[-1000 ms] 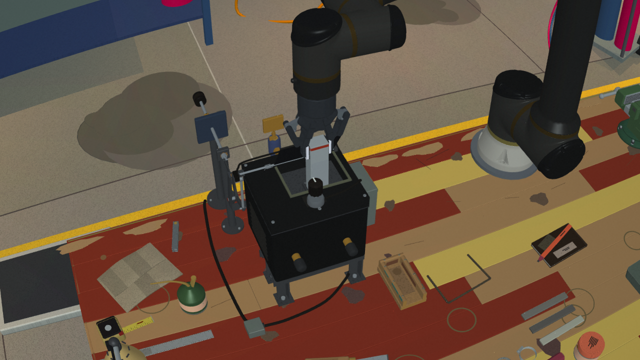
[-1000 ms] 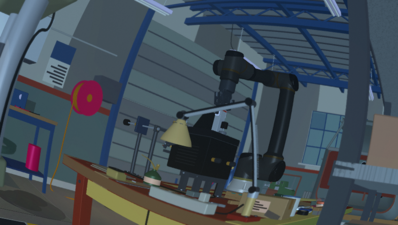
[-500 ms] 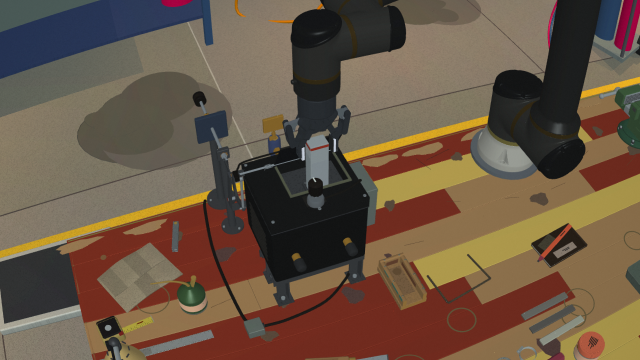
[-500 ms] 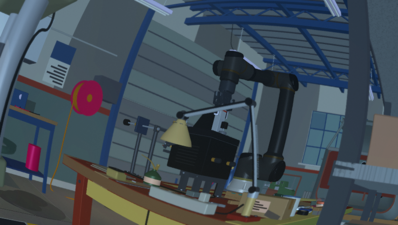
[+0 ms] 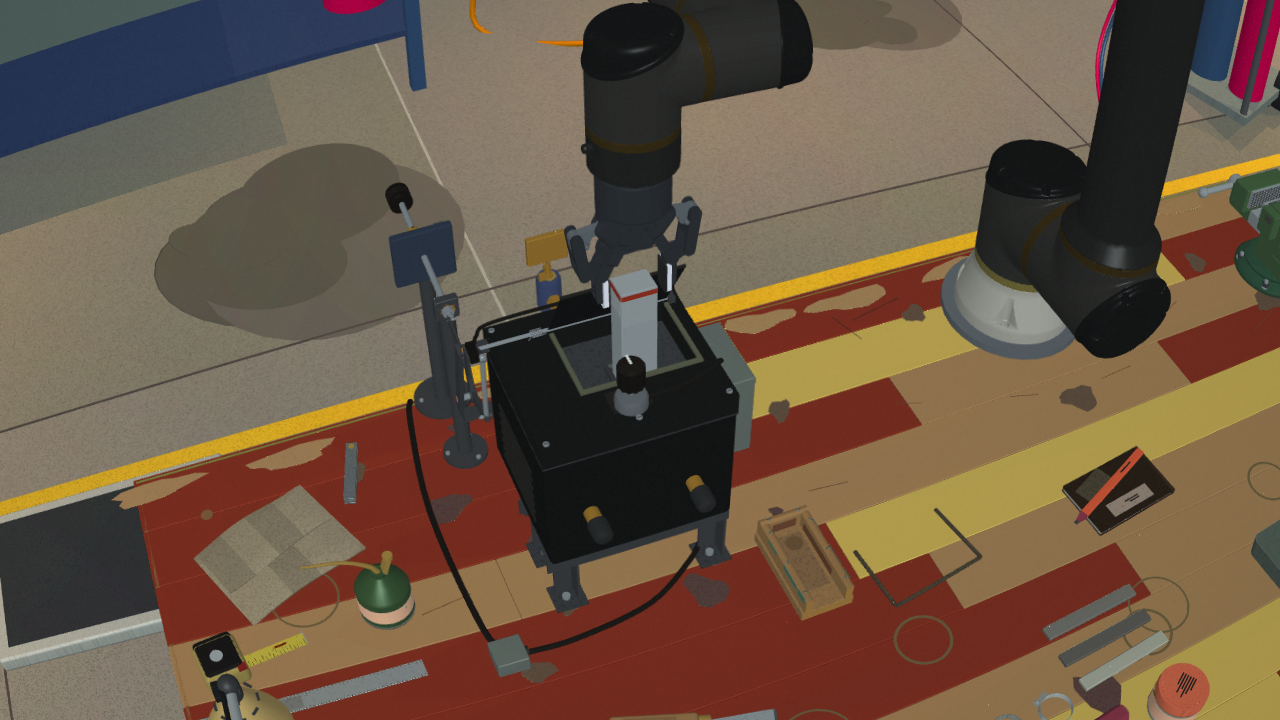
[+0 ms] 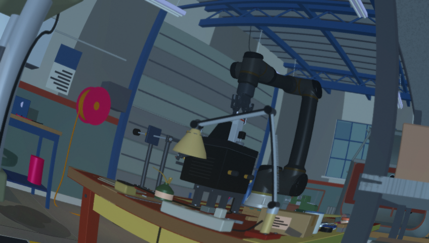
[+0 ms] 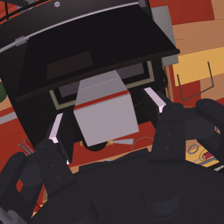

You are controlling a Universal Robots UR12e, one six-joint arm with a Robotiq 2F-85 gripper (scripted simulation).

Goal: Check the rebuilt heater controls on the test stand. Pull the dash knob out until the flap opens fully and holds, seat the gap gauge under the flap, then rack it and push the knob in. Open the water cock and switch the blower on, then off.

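Observation:
The lower end of the grey gap gauge is hidden in the framed opening on top of the black heater box, under the raised black flap. The gauge stands upright with a red stripe near its top, and my gripper hangs open around that top end, holding nothing. The dash knob sits pulled out on its rod from the blue plate, on a stand left of the box. A black rotary knob sits on the box's top in front of the opening. The yellow-handled water cock stands behind the box.
The arm's base stands on the bench to the right. A wooden rack tray lies right of the box's feet. A black cable loops to a small grey switch box. A desk lamp crosses the second side camera's sight.

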